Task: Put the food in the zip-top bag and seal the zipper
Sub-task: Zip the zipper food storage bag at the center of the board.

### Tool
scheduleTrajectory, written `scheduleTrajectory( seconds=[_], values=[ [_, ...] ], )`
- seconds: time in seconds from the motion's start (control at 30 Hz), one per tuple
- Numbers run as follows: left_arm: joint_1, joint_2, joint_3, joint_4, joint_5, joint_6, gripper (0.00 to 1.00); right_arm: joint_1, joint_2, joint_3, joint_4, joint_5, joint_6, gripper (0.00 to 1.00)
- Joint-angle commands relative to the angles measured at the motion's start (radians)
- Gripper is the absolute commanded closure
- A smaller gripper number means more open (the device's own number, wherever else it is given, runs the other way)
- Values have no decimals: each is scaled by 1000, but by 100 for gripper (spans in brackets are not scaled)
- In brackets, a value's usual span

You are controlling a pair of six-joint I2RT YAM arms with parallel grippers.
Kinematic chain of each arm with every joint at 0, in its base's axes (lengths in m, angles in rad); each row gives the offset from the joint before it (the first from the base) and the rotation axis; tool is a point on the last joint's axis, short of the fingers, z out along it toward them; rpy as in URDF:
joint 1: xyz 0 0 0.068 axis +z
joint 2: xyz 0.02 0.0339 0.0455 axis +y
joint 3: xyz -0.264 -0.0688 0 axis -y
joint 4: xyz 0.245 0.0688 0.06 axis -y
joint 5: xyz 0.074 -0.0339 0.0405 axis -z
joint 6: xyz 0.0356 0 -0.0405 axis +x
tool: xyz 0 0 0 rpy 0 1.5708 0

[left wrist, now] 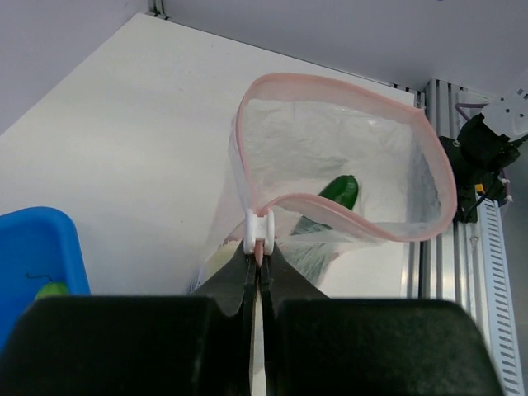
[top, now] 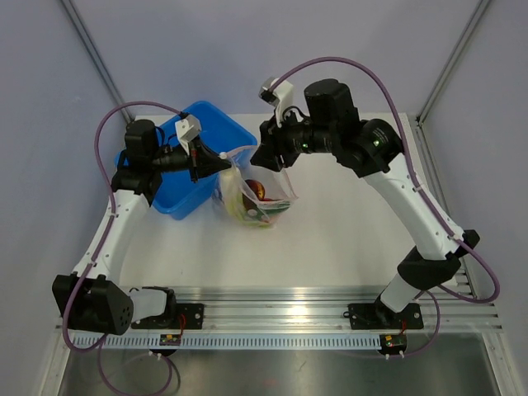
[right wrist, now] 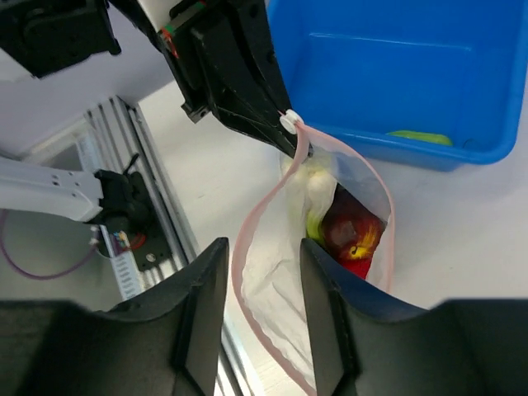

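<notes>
We see left hand [left wrist: 260, 266] pinching zipper slider [left wrist: 259, 229]; right hand [right wrist: 262, 247] spread, empty above the zip-top bag [left wrist: 330, 140] rim. Risk: slider pull drags unanchored bag, food [right wrist: 351, 231] spills.

The bag [top: 257, 196] stands mid-tabletop [top: 346, 239] with its mouth gaping upward, but the way in from above is crowded. The left claw [top: 221, 159] is pinched shut on the zipper [left wrist: 330, 80] at one end of the mouth. The right claw [top: 268, 155], jaws apart, hovers empty above the mouth. Red fruit [right wrist: 351, 235] already fills the bottom of the bag. The blue bin [top: 216, 124] blocks the bag's left side, just beside it. In front and to the right, the tabletop lies bare up to the rail [top: 289, 299].
</notes>
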Motion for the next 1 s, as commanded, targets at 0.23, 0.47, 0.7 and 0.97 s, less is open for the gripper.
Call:
scheduleTrajectory(
  seconds=[0.23,0.47,0.7,0.97],
  values=[
    [-1,33,172,-301,145,135,100,76,-29,-172,173,2,-365,59],
    [0,21,167,-292,177,109,100,87,28,-107,165,-31,-471,59],
    [0,18,166,-300,183,121,100,87,38,-42,160,-110,-480,57],
    [0,9,167,-289,200,103,100,87,103,10,179,-193,-501,52]
  ],
)
